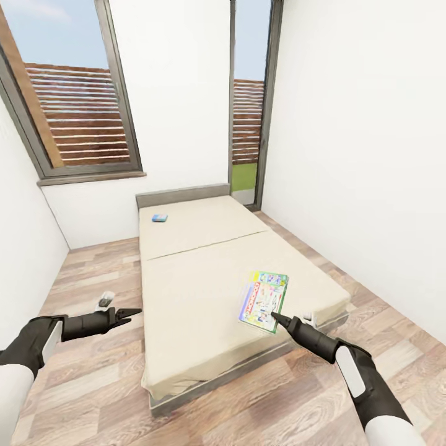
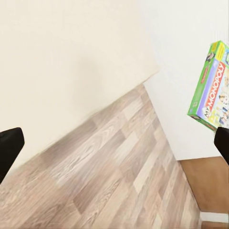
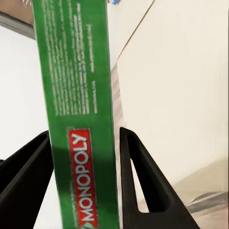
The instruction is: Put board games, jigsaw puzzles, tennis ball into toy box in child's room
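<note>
Black right gripper (image 1: 275,316) clasped the green-edged pastel board game box (image 1: 264,300) (lettered "MONOPOLY") over the beige-mattressed bed (image 1: 186,297). Left gripper (image 1: 133,313) hung over the wood-plank floor (image 1: 93,384), jaws parted, holding nothing.

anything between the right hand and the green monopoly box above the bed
Nothing visible. The right hand is at the near edge of the Monopoly box above the bed; the right wrist view shows a finger on each side of that edge.

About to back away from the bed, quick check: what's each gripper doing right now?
Left gripper: open, holding nothing.
Right gripper: its fingers straddle the green Monopoly box's edge; they hold it up off the bed.
</note>
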Robot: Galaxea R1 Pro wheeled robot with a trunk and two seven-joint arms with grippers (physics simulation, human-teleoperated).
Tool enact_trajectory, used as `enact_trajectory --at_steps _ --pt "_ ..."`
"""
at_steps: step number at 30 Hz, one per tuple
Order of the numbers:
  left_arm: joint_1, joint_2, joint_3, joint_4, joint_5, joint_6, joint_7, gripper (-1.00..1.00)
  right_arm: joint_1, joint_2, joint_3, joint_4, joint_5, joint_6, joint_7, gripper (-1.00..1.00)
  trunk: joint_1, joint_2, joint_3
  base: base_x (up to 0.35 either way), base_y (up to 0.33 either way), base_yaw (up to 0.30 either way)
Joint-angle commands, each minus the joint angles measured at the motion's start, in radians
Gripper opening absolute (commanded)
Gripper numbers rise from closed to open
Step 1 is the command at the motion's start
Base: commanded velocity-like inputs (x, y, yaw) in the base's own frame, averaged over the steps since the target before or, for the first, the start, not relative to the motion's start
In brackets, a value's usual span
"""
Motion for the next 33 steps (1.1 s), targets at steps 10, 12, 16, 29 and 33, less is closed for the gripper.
enact_trajectory --at_steps 10,12,16,29,33 --pt "-0.001 -0.002 0.002 -0.001 0.000 0.010 -0.004 1.00 0.003 -0.008 -0.040 0.000 -0.004 0.009 0.047 -1.00 -0.038 0.070 0.038 -0.002 -0.076 -0.255" --pt "-0.001 -0.001 0.002 -0.001 0.000 0.010 -0.004 1.00 0.003 -0.008 -0.041 0.000 -0.003 0.008 0.050 -1.00 -0.046 0.084 0.046 0.000 -0.007 -0.255" --pt "-0.001 -0.001 0.002 -0.001 -0.001 0.010 -0.004 1.00 0.003 -0.008 -0.041 0.000 -0.003 0.008 0.053 -1.00 -0.061 0.112 0.062 0.000 -0.003 -0.255" --pt "-0.001 -0.001 0.001 -0.001 -0.001 0.011 -0.005 1.00 0.007 -0.009 -0.046 0.001 -0.004 0.006 0.061 -1.00 -0.111 0.203 0.115 0.000 0.000 -0.251" --pt "-0.001 -0.001 0.002 -0.001 -0.001 0.010 -0.006 1.00 0.008 -0.019 -0.072 0.002 -0.005 0.006 0.077 -1.00 -0.127 0.231 0.132 0.000 0.000 -0.246"
